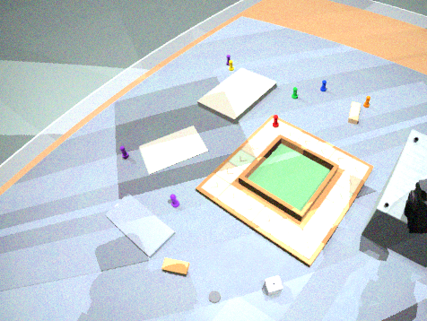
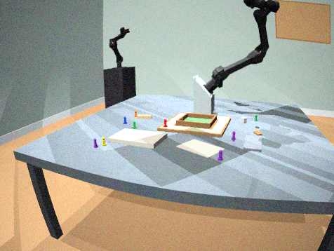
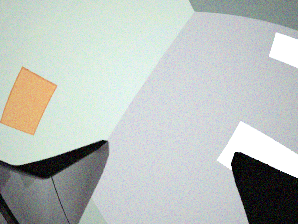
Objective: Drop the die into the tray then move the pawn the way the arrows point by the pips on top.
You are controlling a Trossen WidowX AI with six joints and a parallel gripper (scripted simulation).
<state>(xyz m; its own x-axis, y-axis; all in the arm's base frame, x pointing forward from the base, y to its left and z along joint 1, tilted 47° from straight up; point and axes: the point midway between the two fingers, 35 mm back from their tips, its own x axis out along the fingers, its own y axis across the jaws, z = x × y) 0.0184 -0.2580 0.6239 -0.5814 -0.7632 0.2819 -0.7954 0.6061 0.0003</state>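
A white die (image 1: 274, 285) (image 2: 243, 120) lies on the table outside the board; in the top view its top seems to show one pip. The board (image 1: 251, 215) (image 2: 223, 127) has a ring of pale squares around the brown-walled dice tray (image 1: 271, 200) (image 2: 196, 123), whose green floor is empty. A red pawn (image 1: 275, 121) (image 2: 165, 123) stands upright on a corner square of the board. The arrows are too faint to read. My gripper (image 3: 173, 155) is open and empty, raised high above the table, far from die and pawn; the wrist view shows only wall and ceiling behind its fingers.
Purple pawns (image 1: 174, 200) (image 1: 124, 152), a yellow pawn (image 1: 230, 65), a green pawn (image 1: 295, 93), a blue pawn (image 1: 324, 85) and an orange pawn (image 1: 367, 101) stand off the board. A thick slab (image 1: 242, 91), flat panels (image 1: 174, 149) (image 1: 140, 226), small blocks (image 1: 354, 113) (image 1: 176, 266) and a grey disc (image 1: 214, 297) lie around.
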